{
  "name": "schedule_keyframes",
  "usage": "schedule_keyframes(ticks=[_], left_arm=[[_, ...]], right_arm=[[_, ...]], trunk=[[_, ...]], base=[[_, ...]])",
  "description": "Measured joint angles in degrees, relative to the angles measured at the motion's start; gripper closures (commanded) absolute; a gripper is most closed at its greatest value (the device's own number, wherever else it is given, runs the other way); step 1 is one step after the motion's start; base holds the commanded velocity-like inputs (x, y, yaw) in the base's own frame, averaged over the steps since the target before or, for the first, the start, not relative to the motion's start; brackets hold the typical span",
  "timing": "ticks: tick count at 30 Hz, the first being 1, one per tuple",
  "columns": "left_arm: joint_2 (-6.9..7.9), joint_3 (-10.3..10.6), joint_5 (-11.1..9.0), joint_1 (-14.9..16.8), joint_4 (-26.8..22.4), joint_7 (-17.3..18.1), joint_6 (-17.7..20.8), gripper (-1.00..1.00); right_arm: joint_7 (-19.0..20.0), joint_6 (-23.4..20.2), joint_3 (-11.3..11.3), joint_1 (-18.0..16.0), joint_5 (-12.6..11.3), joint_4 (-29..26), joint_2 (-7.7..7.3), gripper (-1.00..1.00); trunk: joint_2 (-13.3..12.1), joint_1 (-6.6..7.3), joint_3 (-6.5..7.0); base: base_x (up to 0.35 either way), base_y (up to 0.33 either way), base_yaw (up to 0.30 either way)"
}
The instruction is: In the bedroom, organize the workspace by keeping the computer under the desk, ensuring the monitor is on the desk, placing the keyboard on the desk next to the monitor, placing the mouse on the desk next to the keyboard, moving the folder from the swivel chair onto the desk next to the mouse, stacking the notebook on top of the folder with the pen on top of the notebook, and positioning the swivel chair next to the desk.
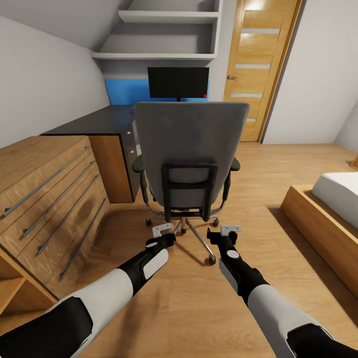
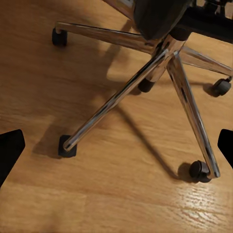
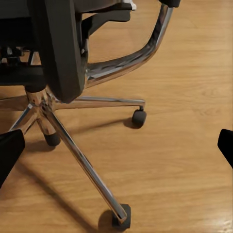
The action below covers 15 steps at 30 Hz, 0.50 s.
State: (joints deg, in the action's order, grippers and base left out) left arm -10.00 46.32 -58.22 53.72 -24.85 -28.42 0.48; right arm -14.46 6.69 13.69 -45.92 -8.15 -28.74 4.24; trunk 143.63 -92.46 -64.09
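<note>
The grey swivel chair (image 1: 191, 149) stands in the middle of the room with its tall back toward me, in front of the black desk (image 1: 94, 123). The black monitor (image 1: 178, 83) stands on the desk's far end. My left gripper (image 1: 163, 231) and right gripper (image 1: 230, 230) hover low behind the chair, both open and holding nothing. The chair's chrome star base (image 2: 165, 63) lies ahead of the left gripper (image 2: 116, 150), and another leg of the base (image 3: 73, 145) ahead of the right gripper (image 3: 116, 148). The chair's back hides its seat. Folder, keyboard, mouse, notebook, pen and computer are out of view.
A wooden chest with long bar handles (image 1: 44, 194) runs along the left. A bed on a wooden frame (image 1: 328, 209) stands at the right. A wooden door (image 1: 261, 64) is at the back right. Wall shelves (image 1: 164, 35) hang above the desk. Wood floor (image 1: 199, 308) lies between my arms.
</note>
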Motion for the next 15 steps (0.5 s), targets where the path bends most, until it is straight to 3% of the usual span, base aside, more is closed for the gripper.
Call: schedule_keyframes(ticks=[7,15], left_arm=[[0.0,0.9,0.0,0.0,0.1,-0.4,0.0,-1.0],[0.0,1.0,0.0,0.0,0.0,-0.3,0.0,-1.0]], right_arm=[[0.0,0.0,0.0,0.0,0.0,0.1,0.05,-1.0],[0.1,0.0,0.0,0.0,0.0,0.1,0.03,-1.0]], trunk=[[0.0,-0.02,0.0],[0.0,0.0,0.0]], base=[[0.053,0.0,0.206],[0.21,0.0,0.101]])
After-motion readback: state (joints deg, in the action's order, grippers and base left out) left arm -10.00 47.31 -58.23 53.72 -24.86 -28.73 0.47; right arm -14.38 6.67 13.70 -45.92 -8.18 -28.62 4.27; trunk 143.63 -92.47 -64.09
